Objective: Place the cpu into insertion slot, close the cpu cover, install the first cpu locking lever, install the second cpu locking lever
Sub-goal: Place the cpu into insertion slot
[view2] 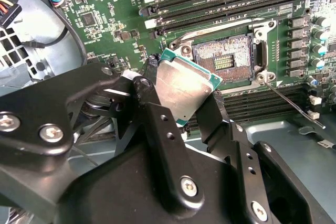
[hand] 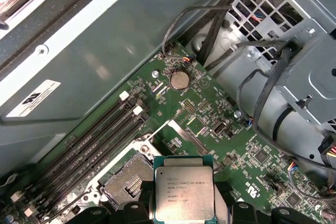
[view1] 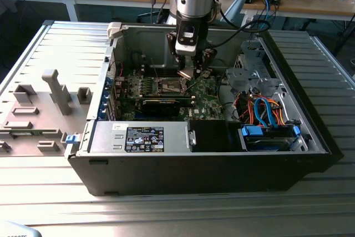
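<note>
here, in the exterior view, the hand [view1: 190,71] hangs inside the open computer case [view1: 166,170], pinching the cpu [view1: 187,74] between its fingers. the insertion slot [view1: 171,86] lies on the green board [view1: 208,90] just beside the hand, toward the exterior view's left. the chip looks tilted rather than flat to the board.

in the second wrist view, two black fingers [view2: 144,95] press on opposite edges of the cpu [view2: 184,85], silvery face showing. the insertion slot [view2: 226,56] sits just past the chip's leading corner, its dark centre uncovered. that corner overlaps the slot's rim in the picture; whether it touches i cannot tell.

in the first wrist view, the cpu [hand: 184,195] faces the camera squarely, with the insertion slot [hand: 128,184] off to one side of it and empty. by my reading the chip is held beside the slot, not over it, and at an angle to it.
</note>
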